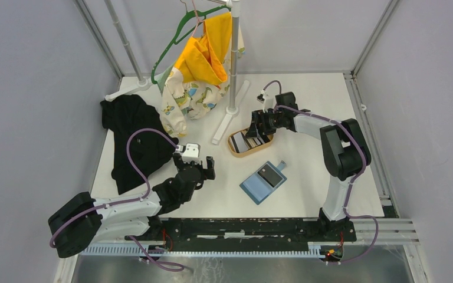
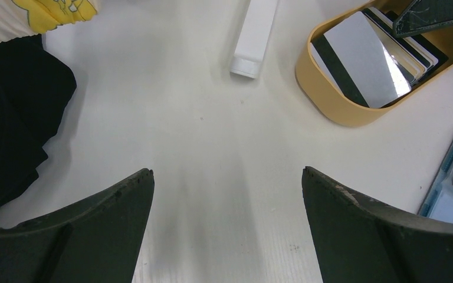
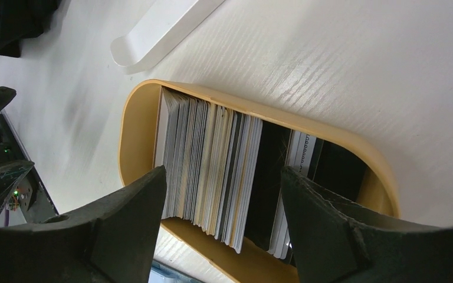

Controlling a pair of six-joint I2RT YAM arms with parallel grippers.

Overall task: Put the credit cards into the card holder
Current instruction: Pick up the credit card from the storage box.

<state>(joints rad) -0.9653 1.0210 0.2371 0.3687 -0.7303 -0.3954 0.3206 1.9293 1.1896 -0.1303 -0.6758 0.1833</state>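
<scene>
1. Black garment (image 1: 133,141): soft cloth heaped at the table's left, well apart from the work; no part in the task.
2. Left gripper (image 2: 227,171): jaws spread wide with nothing between them, hovering over bare table (seemingly parked out of the way while the other arm works).
3. Yellow and printed clothes (image 1: 203,65): hung on a rack at the back; the rack's white foot (image 1: 227,121) ends just beside the tray.
4. Tan wooden tray (image 3: 131,135): oval, shallow-walled, lying near the table's middle; its rim keeps the cards gathered and tipped on edge.
5. Credit cards (image 3: 200,147): black, grey and white, all but one in the tray, most packed side by side like stripes and leaning toward one end, a few more lying apart at the other end. One is in the holder already.
6. Right gripper (image 3: 223,171): lowered over the tray, jaws parted and straddling the main stack, pinching nothing. Judged to be lining up to pick a card; the tight packing may make it hard to separate just one.
7. Card holder (image 1: 263,181): teal-blue, lying unfolded nearer the arms than the tray, clear pocket up and snap tab outward (laid open, presumably to receive cards).
</scene>
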